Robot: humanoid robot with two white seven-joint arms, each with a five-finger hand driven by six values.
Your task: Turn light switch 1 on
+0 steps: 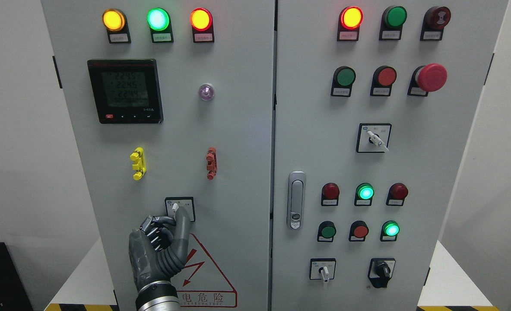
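On the grey cabinet's left door (238, 142), the rotary selector switch (178, 208) sits at about 5 o'clock from the digital meter (125, 91). The left hand (158, 246) rises from 7 o'clock, its thumb and curled fingers (153, 224) pinching the switch's white knob, above the red hazard triangle (205, 270)

Small white-handled rotary switch (175, 207), black-framed square plate, left door, lower middle, handle upright

Grey cabinet (238, 142) bears a yellow clip (138, 163), red clip (211, 163) and red mushroom button (431, 77).
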